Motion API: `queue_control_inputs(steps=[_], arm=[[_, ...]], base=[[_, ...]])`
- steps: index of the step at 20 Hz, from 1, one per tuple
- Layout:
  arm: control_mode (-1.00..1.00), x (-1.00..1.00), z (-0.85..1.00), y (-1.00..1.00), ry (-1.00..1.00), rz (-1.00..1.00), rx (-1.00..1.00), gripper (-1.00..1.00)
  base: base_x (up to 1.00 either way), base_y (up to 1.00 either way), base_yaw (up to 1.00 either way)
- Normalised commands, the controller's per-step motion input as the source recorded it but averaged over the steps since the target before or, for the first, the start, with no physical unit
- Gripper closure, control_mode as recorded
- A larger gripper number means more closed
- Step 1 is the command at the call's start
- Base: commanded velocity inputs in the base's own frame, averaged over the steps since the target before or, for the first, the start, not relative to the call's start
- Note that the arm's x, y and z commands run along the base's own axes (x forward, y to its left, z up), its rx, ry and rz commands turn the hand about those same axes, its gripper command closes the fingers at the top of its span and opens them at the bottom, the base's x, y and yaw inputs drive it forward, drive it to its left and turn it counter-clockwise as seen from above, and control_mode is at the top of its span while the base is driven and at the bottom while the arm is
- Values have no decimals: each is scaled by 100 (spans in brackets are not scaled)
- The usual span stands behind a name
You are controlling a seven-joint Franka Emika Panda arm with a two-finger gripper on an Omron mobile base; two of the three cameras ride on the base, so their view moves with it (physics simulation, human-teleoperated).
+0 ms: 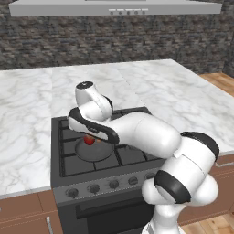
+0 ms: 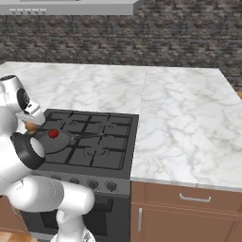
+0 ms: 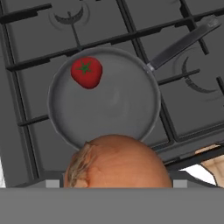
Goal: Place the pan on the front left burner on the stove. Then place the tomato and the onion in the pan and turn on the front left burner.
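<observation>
The dark grey pan [image 3: 114, 111] sits on the front left burner [image 1: 69, 162] of the stove [image 1: 133, 156], its thin handle [image 3: 183, 41] pointing toward the stove's middle. The red tomato [image 3: 86, 72] lies inside the pan near its rim, also seen as the tomato [image 1: 89, 140] under my forearm. My gripper [image 3: 116, 182] hangs just above the pan's near edge, shut on the tan-brown onion [image 3: 118, 162], which hides its fingertips. From the right, the onion [image 2: 31, 126] shows below my hand, over the pan [image 2: 56, 142] and beside the tomato [image 2: 53, 133].
A row of round knobs [image 1: 93, 188] runs along the stove front above the oven door. White marble counter [image 2: 189, 123] lies on both sides of the stove. A range hood [image 1: 114, 7] hangs above, before a stone wall.
</observation>
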Motion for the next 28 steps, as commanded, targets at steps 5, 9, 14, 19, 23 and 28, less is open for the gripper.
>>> queue_control_inputs(steps=[5,9,14,19,23,28], arm=[[-100,0,-34,0,1,0,0,100],[-100,5,-36,0,0,0,0,100],[-100,17,-30,0,0,0,0,100],[-100,20,-25,0,0,1,0,100],[-100,14,-21,0,0,2,0,100],[-100,5,-18,1,0,2,0,100]], base=[[0,0,0],[0,0,0],[0,0,0],[0,0,0],[0,0,0],[0,0,0]])
